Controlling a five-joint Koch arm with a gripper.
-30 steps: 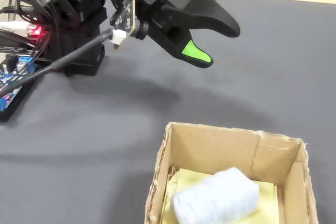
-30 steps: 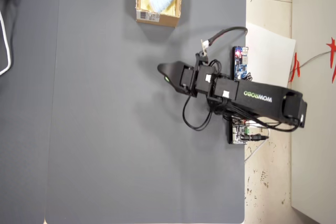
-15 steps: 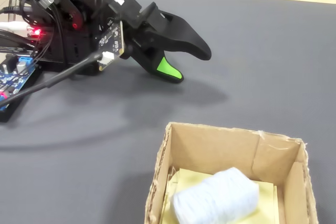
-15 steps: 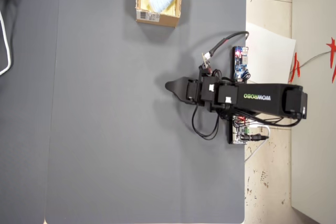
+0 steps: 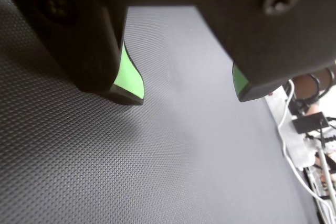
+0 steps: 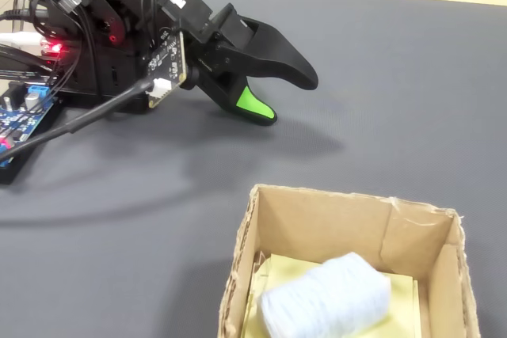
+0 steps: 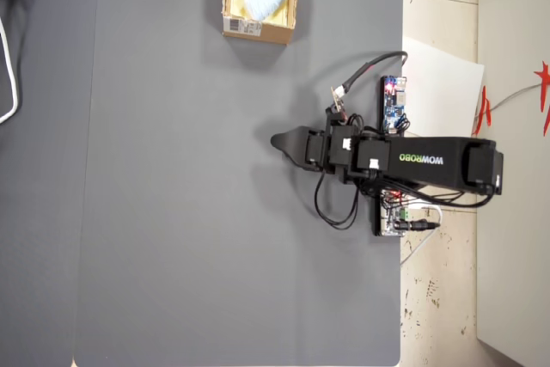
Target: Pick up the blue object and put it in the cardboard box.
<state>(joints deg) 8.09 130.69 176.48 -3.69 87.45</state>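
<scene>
In the fixed view, the pale light-blue soft lump point(image 6: 326, 294) lies inside the tan cardboard box point(image 6: 317, 215) at the grey mat's point(image 6: 412, 100) near edge. Beyond, the black gripper with green pads point(image 6: 295, 99) hangs empty, jaws spread. Judged delivered; retreat clear of the box.

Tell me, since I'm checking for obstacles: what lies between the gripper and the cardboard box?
Only bare grey mat in the overhead view between the gripper and the cardboard box.
</scene>
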